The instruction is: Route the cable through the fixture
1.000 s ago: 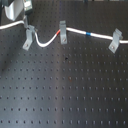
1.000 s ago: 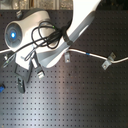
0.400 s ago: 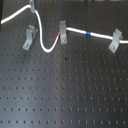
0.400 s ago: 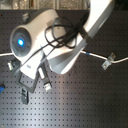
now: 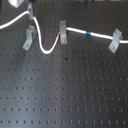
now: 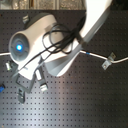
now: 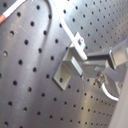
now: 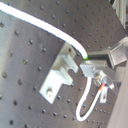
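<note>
In the first exterior view the white cable (image 5: 47,49) rises from the left edge to my gripper (image 5: 31,12) at the top left. It then drops to the right of the left fixture (image 5: 28,39) and sags in a loop. Its red band (image 5: 59,34) sits at the middle fixture (image 5: 62,31). Its blue band (image 5: 88,34) lies before the right fixture (image 5: 115,40). The gripper is shut on the cable just above the left fixture. Both wrist views show that fixture (image 7: 70,67) (image 8: 57,75) close beside the fingertips, with the cable (image 8: 45,27) running over it.
The black perforated board (image 5: 70,95) fills the first exterior view. In the second exterior view the arm's white body (image 6: 55,45) hides most of the cable and gripper. One fixture (image 6: 106,61) shows on the second exterior view's right, and parts mounted on the arm's hand show at its lower left.
The gripper has lifted the cable's left stretch higher and carried it toward the first exterior view's right, from beside the left fixture to just above it. The loop has deepened slightly.
</note>
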